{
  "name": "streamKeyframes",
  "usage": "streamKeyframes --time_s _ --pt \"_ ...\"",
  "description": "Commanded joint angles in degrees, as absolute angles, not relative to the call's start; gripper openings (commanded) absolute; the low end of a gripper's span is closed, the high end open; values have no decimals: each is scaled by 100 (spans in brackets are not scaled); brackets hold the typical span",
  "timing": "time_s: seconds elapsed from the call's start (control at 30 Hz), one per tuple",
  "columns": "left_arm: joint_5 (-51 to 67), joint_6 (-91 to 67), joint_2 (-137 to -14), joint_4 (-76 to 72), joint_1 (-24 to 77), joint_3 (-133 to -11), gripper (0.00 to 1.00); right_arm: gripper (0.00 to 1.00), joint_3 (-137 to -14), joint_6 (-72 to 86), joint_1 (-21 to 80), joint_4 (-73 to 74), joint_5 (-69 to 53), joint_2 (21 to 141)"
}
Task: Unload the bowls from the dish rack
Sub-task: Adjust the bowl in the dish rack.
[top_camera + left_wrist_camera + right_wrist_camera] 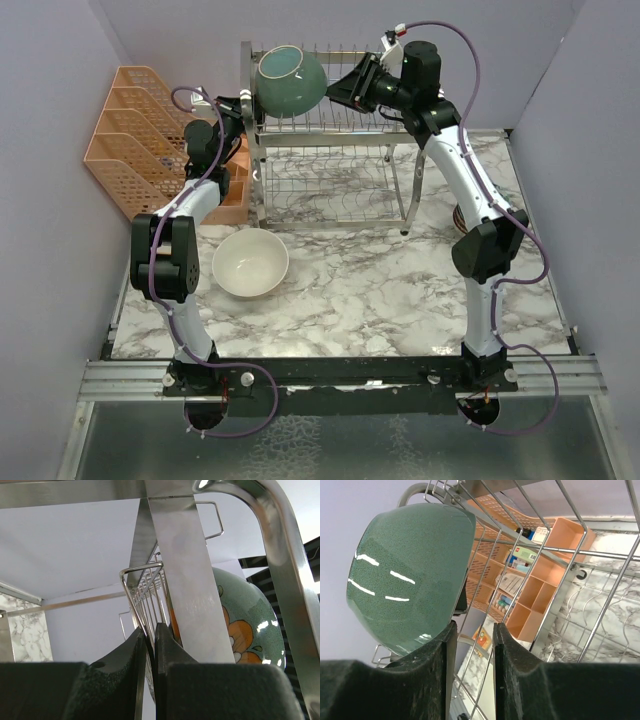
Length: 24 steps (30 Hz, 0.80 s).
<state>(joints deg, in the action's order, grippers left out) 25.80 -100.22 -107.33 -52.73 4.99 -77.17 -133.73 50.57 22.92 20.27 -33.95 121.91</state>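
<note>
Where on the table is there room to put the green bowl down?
The widest bare marble table patch lies in front of the dish rack, between the cream bowl and the right arm. The back left is crowded: the orange organizer, the left arm and the rack sit close together.

**Black joints, white links, purple leads**

Here's the left arm [175, 250]: chunky black joint housings, smooth white link tubes between them. The right arm [468, 185] is its twin, same black-and-white build. Purple cables [546, 262] loop loosely off both and trail down to the bases. Those bases sit on a black crossbar [340, 371] with pale bolt heads, I think, though they're tiny here. Up close, the fingers [112, 675] are matte black, grainy, with flat inner faces.
</note>
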Motion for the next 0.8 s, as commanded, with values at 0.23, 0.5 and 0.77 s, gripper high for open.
streamKeyframes --time_s 0.23,0.5,0.77 --pt "3459 -9436 -10419 -6039 1254 -7949 6 27 -13048 7853 3480 -2020 -6731 12652" --pt "3740 -9179 -10080 -5285 1149 -7258 33 31 -12739 8057 3480 -2422 -6803 12663" --pt "3990 -8831 -9893 -4259 942 -6981 36 28 -12729 8146 3480 -2561 -6806 12735"
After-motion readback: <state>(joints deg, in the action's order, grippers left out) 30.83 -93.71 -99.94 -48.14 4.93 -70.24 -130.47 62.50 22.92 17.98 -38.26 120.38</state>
